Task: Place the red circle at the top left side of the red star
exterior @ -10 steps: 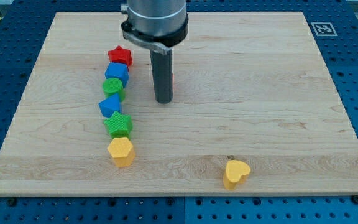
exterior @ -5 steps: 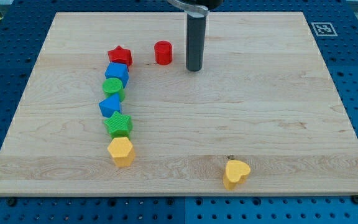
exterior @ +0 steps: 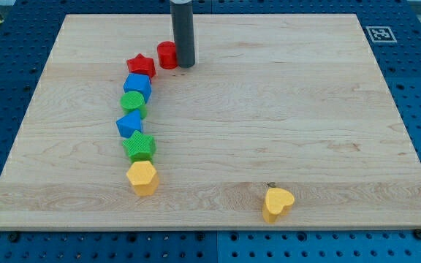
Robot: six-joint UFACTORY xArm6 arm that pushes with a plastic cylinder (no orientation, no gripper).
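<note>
The red circle stands near the view's top, just to the upper right of the red star. A small gap shows between them. My tip is right against the red circle's right side, touching it. The rod rises out of the view's top edge.
Below the red star runs a column of blocks: a blue cube, a green circle, a blue block, a green star and a yellow hexagon. A yellow heart lies near the board's bottom edge.
My tip went from the column's right up and around to the red circle's right side. The red circle has slid left and slightly up, closer to the red star.
</note>
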